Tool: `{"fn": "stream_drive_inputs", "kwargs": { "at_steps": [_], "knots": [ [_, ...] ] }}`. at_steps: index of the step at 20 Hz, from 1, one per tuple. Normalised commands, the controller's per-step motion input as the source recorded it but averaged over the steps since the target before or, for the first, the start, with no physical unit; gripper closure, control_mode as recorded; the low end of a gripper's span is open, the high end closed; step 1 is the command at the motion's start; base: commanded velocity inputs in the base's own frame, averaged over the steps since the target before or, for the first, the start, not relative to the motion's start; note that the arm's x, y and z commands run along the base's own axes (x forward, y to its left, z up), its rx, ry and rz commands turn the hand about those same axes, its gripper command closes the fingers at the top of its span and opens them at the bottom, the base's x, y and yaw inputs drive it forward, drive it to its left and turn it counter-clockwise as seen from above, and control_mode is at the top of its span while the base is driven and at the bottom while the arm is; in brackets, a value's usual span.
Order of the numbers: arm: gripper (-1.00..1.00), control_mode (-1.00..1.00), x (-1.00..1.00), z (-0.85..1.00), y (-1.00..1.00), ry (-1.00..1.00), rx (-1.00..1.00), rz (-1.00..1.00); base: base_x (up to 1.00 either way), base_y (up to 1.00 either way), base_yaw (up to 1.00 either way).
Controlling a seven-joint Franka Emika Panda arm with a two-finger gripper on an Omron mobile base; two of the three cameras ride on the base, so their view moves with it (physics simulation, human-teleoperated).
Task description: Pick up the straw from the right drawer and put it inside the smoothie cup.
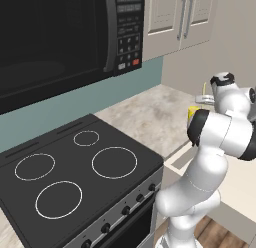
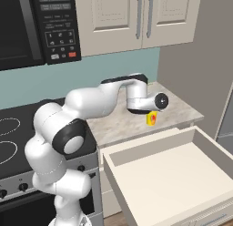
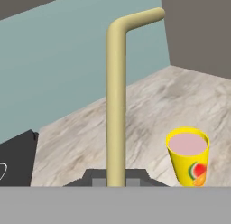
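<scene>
The right drawer (image 2: 173,175) stands pulled open nearest the base. Beyond it, over the counter (image 2: 118,122), the gripper (image 3: 115,178) is clamped on the straw (image 3: 115,105), holding it upright with its bent tip on top. The smoothie cup (image 3: 188,156) stands on the counter just beside it, apart from the straw.
</scene>
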Motion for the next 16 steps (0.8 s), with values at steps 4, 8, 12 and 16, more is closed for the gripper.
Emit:
{"fn": "stream_drive_inputs", "kwargs": {
  "at_steps": [4,8,12,16],
  "knots": [
    [1.0,-1.0,0.01,-0.01,0.0,0.0,0.0,0.0,0.0,0.0,0.0],
    [1.0,-1.0,0.0,0.0,0.0,0.0,0.0,0.0,0.0,0.0,0.0],
    [1.0,-1.0,0.0,0.0,-0.08,0.0,0.0,0.0,0.0,0.0,0.0],
    [1.0,-1.0,0.04,0.0,-0.1,-0.04,-0.01,0.0,0.0,0.0,0.0]
  ]
}}
